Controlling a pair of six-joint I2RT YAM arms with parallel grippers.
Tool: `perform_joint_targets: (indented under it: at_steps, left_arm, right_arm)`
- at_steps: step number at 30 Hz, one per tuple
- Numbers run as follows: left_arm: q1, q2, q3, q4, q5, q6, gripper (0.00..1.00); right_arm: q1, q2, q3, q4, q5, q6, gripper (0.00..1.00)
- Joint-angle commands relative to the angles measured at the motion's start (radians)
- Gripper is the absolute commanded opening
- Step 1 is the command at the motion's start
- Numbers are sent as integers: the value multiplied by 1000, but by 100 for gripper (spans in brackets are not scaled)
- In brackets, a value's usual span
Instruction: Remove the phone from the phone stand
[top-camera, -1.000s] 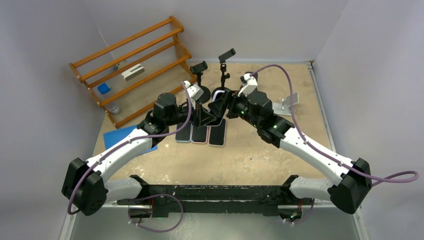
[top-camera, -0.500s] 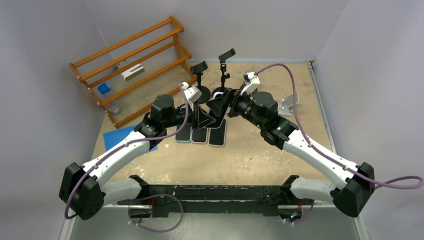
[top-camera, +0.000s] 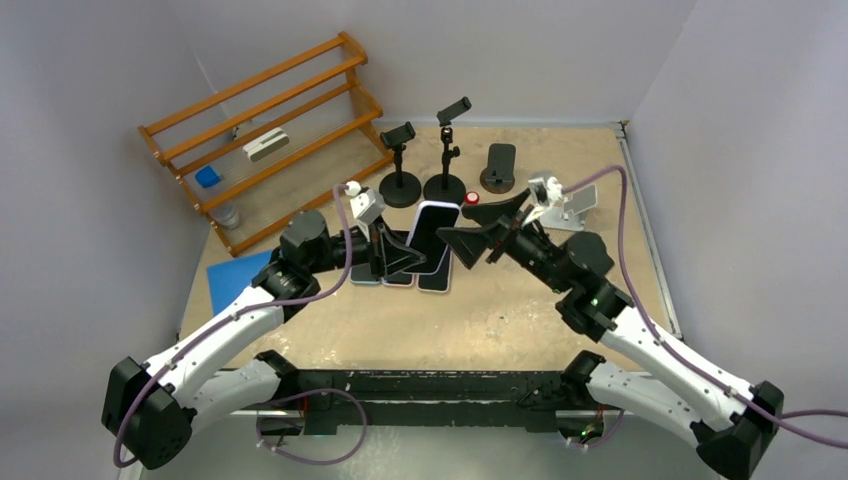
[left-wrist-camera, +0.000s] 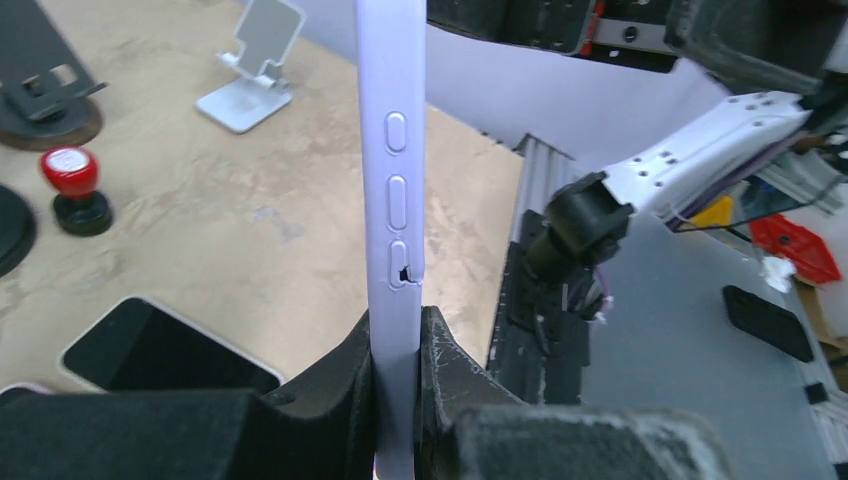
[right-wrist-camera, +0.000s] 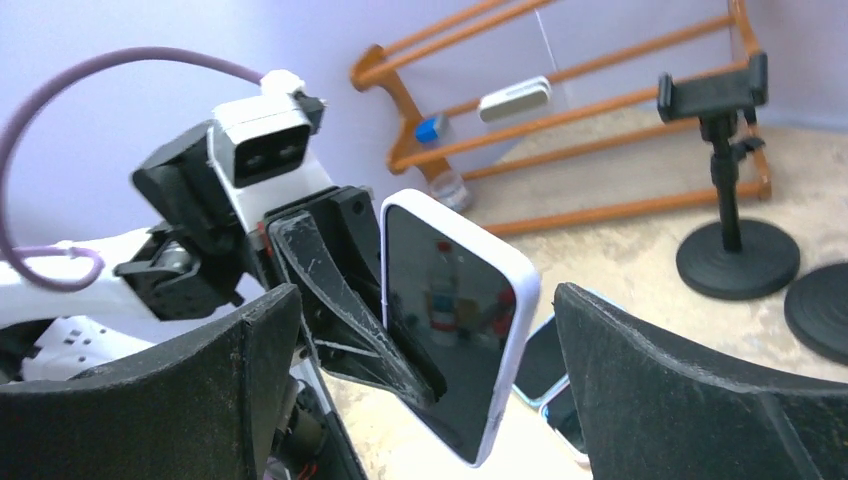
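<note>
Left pincer clamps white phone by its lower end, above worktop. Right pincer jaws wide apart, just beside phone.

- A black base rail of dark metal bars carries both arms.
- The left arm, rising from the rail's left end, has smooth white link shells between chunky black joint housings.
- The right arm, rising from the rail's right end, is built alike. Its white forearm shell shows small dark screw heads.
- A purple cable runs along each arm, and another loops just below the rail's left part.
- A white camera box with two dark lenses sits at the left arm's end farthest from the rail.
- The left fingers and right fingers are matte black wedges scuffed with pale scratches.
</note>
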Motion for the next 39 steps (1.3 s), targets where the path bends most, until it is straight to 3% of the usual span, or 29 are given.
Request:
perform_joint_targets:
  at_steps: [1,10,19,26,39]
  left_arm:
    - [-4,-72,-30,265,133,-92,0]
    - [-3,-73,-71,518,332,-274,0]
    - [-4,-55,-109,661,404,-348,0]
    - [-4,-43,-113,678,419,-356,0]
    - [-4,-55,-110,623,390,-315,0]
  right_arm:
    - [6,-104,-90,217,-119,-85,97]
    - [6,-199,-199,361,-342,-109,93]
    - [5,-179,-211,449,-467,-24,81]
    - [5,-115,-207,538,-489,50,77]
    - [7,-6,-174,530,-501,74,65]
